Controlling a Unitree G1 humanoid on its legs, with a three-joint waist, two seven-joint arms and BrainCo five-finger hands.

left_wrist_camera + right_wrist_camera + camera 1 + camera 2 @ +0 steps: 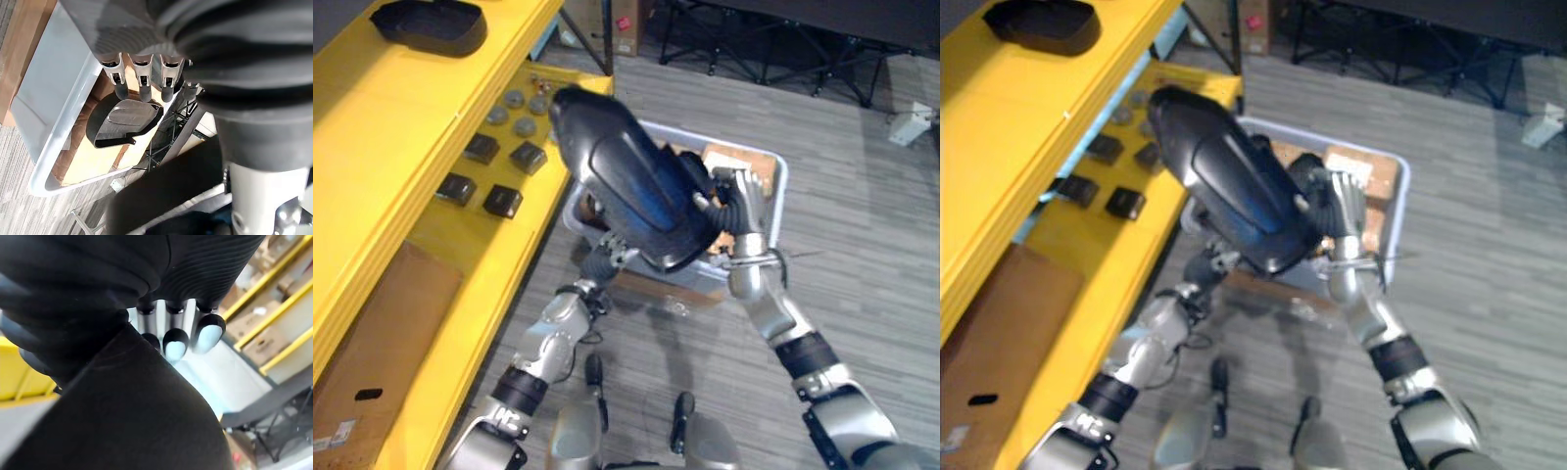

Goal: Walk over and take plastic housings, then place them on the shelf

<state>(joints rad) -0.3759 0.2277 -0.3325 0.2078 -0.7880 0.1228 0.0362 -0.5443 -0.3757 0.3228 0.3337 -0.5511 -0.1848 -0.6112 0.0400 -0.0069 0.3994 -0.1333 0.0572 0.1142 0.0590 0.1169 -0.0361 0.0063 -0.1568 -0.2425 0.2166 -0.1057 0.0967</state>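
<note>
My right robot hand [749, 196]: fingers straight, pressed against end of big black plastic housing [626, 186]. My left robot hand [142, 73] under its other side, fingers straight too, I think; mostly hidden from above. Housing held over grey bin [781, 186]; second housing [122, 120] lies inside. Yellow shelf [401, 117] to my left, third housing [431, 24] on its top level.

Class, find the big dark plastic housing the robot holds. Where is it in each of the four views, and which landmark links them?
Left eye view: housing at centre, tilted, over the white bin.
Right eye view: centre, same tilt, slightly further left.
Left wrist view: probably the dark blurred mass beside the ribbed cover.
Right wrist view: the dark curved surface, close up against the fingers.
Shared landmark: the white bin.
</note>
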